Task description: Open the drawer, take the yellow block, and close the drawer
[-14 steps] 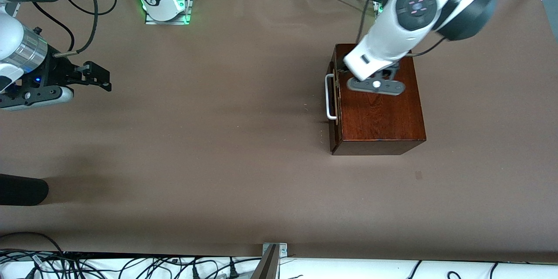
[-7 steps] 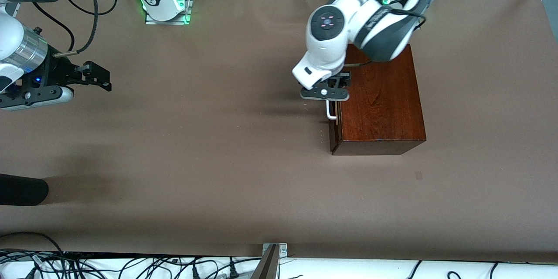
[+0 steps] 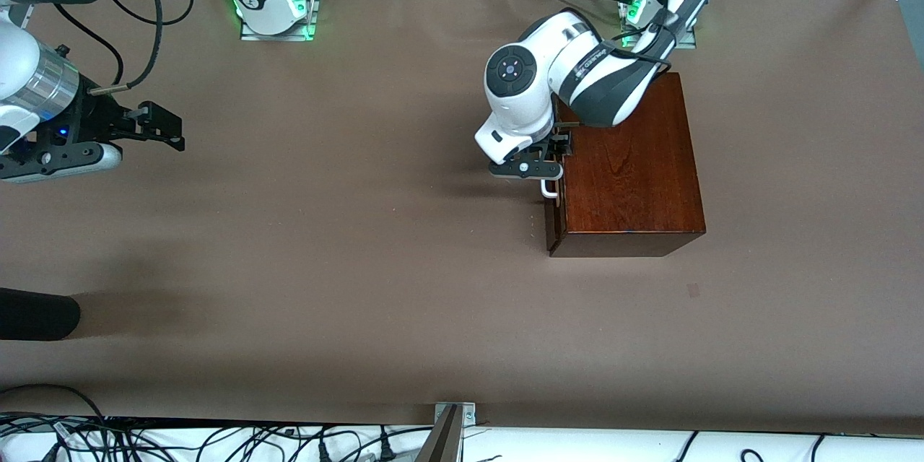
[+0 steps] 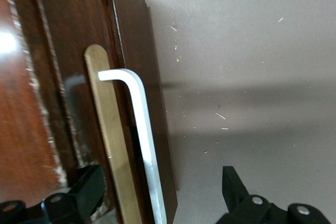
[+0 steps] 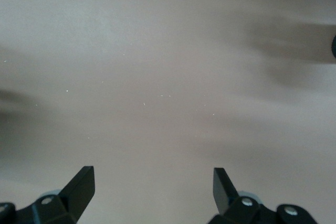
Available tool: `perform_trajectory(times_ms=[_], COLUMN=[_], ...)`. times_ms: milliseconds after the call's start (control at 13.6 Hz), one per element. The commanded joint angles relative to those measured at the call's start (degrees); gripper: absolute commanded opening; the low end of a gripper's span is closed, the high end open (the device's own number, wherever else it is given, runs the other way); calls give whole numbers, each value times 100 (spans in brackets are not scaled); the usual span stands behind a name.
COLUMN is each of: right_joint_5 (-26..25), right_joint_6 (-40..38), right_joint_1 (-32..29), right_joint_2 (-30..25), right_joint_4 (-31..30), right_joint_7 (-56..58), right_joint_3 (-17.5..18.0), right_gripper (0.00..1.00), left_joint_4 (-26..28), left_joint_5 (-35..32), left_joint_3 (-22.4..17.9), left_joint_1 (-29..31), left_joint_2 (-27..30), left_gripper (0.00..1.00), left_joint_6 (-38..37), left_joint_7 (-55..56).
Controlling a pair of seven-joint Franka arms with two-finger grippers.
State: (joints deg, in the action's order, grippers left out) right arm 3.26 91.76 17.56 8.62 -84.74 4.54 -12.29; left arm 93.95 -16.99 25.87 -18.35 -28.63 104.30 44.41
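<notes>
The drawer (image 3: pixel 550 180) sits shut in the dark wooden box (image 3: pixel 624 166), right of centre in the front view. Its white bar handle (image 4: pixel 142 140) looks stiff, smooth and thin, the one sensible place to grip. The left gripper (image 3: pixel 525 169) hangs above the handle, fingers spread, not yet clamped. The right gripper (image 3: pixel 148 126) waits at the frame's left edge, fingers apart. The yellow block is hidden, presumably inside.

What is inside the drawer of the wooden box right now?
Nothing inside shows: the drawer is shut, its front flush with the box. The left end effector is open above the white handle.
</notes>
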Motion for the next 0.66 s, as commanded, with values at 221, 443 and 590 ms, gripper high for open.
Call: perform_trajectory(times_ms=[221, 443, 590], right_joint_5=[8, 8, 8], right_joint_6=[-44, -44, -44], right_joint_1=[-16, -16, -16], right_joint_2=[-89, -89, -89], right_joint_4=[-69, -69, -69], right_joint_7=[-59, -59, -59], right_joint_3=[7, 7, 7], right_gripper=[100, 100, 100], left_joint_4=[-69, -69, -69], left_joint_5=[-182, -190, -496], left_joint_3=[6, -3, 6], left_joint_1=[-124, -169, -291], left_joint_2=[-292, -354, -477], left_gripper=[100, 100, 100], left_joint_6=[-77, -77, -77], left_joint_7=[244, 279, 488])
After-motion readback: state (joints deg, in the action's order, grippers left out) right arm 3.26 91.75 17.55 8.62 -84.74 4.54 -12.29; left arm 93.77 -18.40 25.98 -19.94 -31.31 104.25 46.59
